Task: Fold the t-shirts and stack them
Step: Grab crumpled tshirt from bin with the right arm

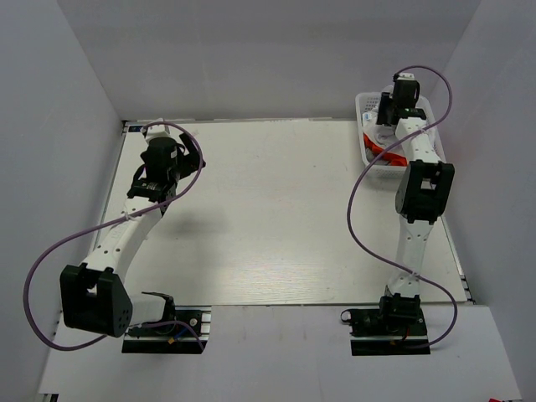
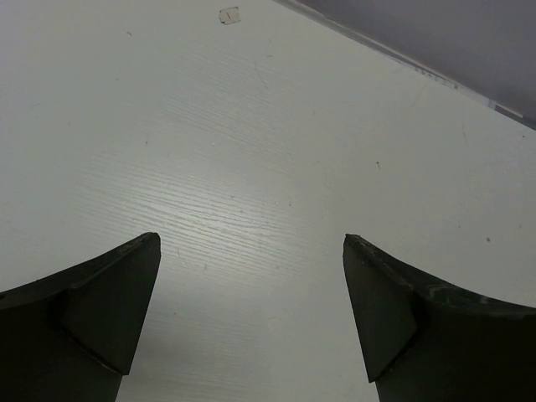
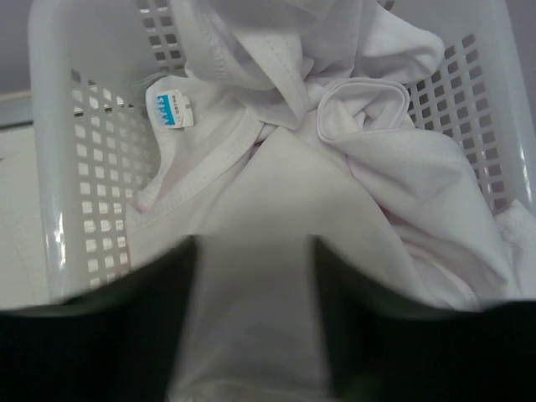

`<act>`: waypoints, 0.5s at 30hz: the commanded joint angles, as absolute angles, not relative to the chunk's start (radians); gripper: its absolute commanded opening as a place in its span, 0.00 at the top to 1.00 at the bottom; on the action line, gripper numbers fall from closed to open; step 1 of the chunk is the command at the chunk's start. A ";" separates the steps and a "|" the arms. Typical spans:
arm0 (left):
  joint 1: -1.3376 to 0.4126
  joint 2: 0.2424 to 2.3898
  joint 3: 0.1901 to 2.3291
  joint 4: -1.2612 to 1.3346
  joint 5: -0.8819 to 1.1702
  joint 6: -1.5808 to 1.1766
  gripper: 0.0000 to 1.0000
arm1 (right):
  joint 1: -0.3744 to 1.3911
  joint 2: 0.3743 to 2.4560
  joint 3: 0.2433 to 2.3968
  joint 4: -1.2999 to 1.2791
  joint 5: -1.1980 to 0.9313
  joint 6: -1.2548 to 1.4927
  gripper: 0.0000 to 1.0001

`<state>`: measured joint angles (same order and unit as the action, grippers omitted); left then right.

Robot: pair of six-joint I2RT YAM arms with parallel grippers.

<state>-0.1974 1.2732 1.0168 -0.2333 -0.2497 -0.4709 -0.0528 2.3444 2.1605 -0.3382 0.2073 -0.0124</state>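
A plain white t-shirt (image 3: 352, 184) lies crumpled in the white lattice basket (image 3: 92, 176), its small blue neck label (image 3: 170, 109) showing at the upper left. My right gripper (image 3: 254, 243) is down in the basket, and a ridge of the white cloth fills the gap between its dark fingers (image 3: 172, 285). In the top view the right gripper (image 1: 385, 124) reaches into the basket (image 1: 365, 104), where a strip of the orange t-shirt (image 1: 392, 157) shows at the near rim. My left gripper (image 2: 251, 239) hangs open over the bare table, holding nothing.
The basket stands at the table's far right corner, close to the grey walls. The pale wood-grain table (image 1: 276, 209) stretches between the two arms. The left arm (image 1: 159, 163) reaches toward the far left, with its purple cable (image 1: 50, 251) looping out to the side.
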 commanded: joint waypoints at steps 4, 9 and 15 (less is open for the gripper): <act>-0.192 1.236 1.048 -0.247 -0.242 -0.462 0.00 | -0.051 2.184 2.068 -0.431 0.190 -0.098 0.10; -0.192 1.236 1.048 -0.258 -0.233 -0.453 0.00 | -0.051 2.183 2.020 -0.466 0.239 -0.132 0.10; -0.192 1.236 1.048 -0.276 -0.233 -0.453 0.00 | -0.051 2.236 2.060 -0.508 0.235 -0.126 0.15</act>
<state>-0.1974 1.2682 1.0168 -0.2592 -0.2451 -0.4606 -0.0502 2.2166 2.0365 -0.4786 0.2260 -0.1123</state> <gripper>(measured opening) 0.996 0.857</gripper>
